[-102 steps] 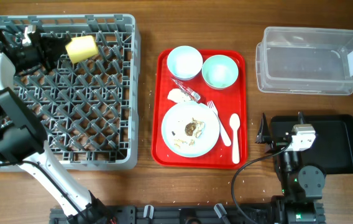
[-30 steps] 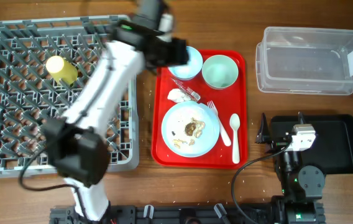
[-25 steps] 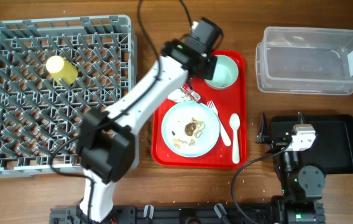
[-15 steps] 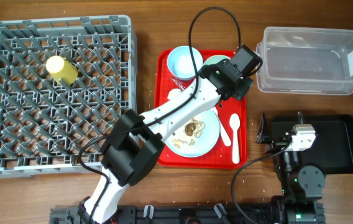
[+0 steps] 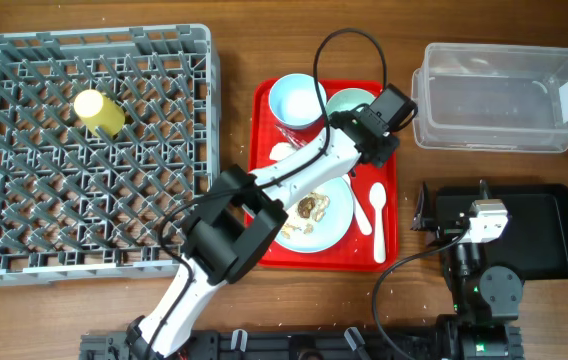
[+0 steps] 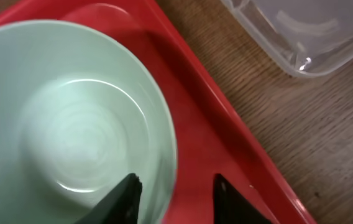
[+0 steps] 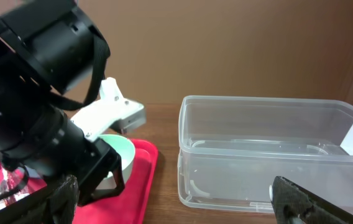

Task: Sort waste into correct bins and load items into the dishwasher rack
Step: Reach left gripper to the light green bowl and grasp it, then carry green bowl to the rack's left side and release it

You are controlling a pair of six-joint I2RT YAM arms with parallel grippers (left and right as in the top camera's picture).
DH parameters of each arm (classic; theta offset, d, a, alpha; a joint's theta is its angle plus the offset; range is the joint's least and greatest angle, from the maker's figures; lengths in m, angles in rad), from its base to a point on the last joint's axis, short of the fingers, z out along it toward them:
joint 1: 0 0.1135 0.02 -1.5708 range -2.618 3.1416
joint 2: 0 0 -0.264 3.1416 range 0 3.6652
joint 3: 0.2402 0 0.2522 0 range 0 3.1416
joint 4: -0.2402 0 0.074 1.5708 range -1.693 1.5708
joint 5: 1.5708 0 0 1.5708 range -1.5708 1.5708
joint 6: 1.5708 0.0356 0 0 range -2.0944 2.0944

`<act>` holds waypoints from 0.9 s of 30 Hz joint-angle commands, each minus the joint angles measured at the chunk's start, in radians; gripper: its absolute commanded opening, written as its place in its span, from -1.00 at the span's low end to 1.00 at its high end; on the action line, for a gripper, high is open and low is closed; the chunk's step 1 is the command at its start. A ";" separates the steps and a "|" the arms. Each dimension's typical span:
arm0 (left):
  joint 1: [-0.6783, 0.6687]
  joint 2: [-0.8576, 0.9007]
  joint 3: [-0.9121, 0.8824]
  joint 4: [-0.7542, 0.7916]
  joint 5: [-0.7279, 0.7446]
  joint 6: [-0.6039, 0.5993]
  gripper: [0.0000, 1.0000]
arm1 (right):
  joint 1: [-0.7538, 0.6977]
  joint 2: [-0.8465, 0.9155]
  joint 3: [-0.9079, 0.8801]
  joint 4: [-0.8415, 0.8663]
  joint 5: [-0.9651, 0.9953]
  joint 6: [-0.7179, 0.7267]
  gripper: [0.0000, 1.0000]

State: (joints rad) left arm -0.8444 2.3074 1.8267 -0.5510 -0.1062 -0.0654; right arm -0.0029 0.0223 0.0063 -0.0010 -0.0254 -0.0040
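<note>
Two fingers (image 6: 122, 200) of the left pincer (image 6: 175, 198) stood apart astride the rim of the pale green bowl (image 6: 71, 124), one inside, one outside over the red serving tray (image 6: 221, 155). The right pincer (image 7: 179, 196) gaped wide, well apart from it.

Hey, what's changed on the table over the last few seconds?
The left hand let go of the yellow cup, left in the rack, and swung right across to the pale green bowl, its open fingers straddling the rim. The right hand and clear tub stayed put.
</note>
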 commanded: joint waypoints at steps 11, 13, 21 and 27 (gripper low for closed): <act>0.188 -0.415 0.026 -0.056 0.092 -0.411 -0.92 | 0.001 -0.005 -0.001 0.003 -0.013 0.010 1.00; 0.337 -0.518 0.026 -0.121 0.219 -0.452 -0.92 | 0.001 -0.005 -0.001 0.003 -0.013 0.010 1.00; 1.358 -0.513 0.023 -0.422 1.004 -0.521 -0.92 | 0.001 -0.005 -0.001 0.003 -0.013 0.011 1.00; 1.647 -0.286 0.023 -0.582 1.367 -0.338 -0.91 | 0.001 -0.005 -0.001 0.003 -0.013 0.010 1.00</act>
State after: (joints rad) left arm 0.7559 1.9427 1.8534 -1.0336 1.0481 -0.5610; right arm -0.0029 0.0223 0.0063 -0.0006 -0.0254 -0.0040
